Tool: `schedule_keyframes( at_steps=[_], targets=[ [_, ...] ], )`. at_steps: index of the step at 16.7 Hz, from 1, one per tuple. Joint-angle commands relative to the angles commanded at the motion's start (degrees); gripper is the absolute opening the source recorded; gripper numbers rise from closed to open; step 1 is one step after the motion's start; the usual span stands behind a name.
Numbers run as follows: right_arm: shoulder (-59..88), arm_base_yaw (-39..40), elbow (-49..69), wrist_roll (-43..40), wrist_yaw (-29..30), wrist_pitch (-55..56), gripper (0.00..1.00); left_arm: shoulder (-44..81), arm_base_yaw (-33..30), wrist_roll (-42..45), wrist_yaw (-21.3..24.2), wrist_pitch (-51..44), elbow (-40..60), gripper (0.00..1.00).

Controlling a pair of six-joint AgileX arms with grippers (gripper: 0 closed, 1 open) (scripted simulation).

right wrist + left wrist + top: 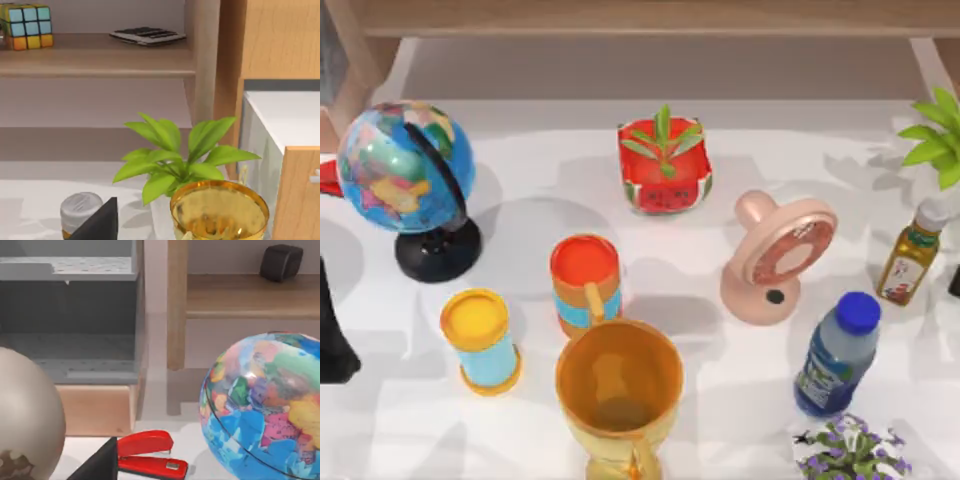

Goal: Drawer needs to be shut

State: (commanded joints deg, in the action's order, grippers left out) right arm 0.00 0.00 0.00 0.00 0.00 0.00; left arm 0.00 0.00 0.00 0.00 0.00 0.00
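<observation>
Beyond the leafy plant at the right: the drawer [95, 410] sits past the table edge, a wooden front with a handle on it; it looks pulled out, and a red stapler [150, 455] lies by the globe.
Left gripper [97, 465]: low on the globe's near side, facing the stapler, holding nothing I can see; how far open it is, I cannot tell.
Right gripper [97, 222]: parked far across the table from the globe, by a leafy plant [175, 155]; its grip state also cannot be told.
Doing the step well: likely bring the right gripper past the plant, meet the wooden front squarely at its middle, and push straight and steadily.
Risk: clipping the plant, or an off-centre push jamming the drawer.
</observation>
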Motion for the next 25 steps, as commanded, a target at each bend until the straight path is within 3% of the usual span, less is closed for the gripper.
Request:
schedule_keyframes(
  at_steps=[3, 6, 18, 21, 25],
  targets=[
    [0.7, -0.6, 0.7, 0.0, -0.7, 0.5, 1.00, 0.0, 0.0, 0.0, 0.0, 0.0, 0.0, 1.00],
    [6.3, -5.0, 4.9, 0.1, -5.2, 3.8, 1.00, 0.0, 0.0, 0.0, 0.0, 0.0, 0.0, 1.00],
    [54.9, -35.3, 31.5, 1.1, -35.3, 23.9, 1.00, 0.0, 0.0, 0.0, 0.0, 0.0, 0.0, 1.00],
    [60.9, -39.3, 34.9, 1.1, -38.9, 26.5, 1.00, 0.0, 0.0, 0.0, 0.0, 0.0, 0.0, 1.00],
    [61.8, -40.0, 35.5, 1.1, -39.5, 27.0, 1.00, 0.0, 0.0, 0.0, 0.0, 0.0, 0.0, 1.00]
  ],
)
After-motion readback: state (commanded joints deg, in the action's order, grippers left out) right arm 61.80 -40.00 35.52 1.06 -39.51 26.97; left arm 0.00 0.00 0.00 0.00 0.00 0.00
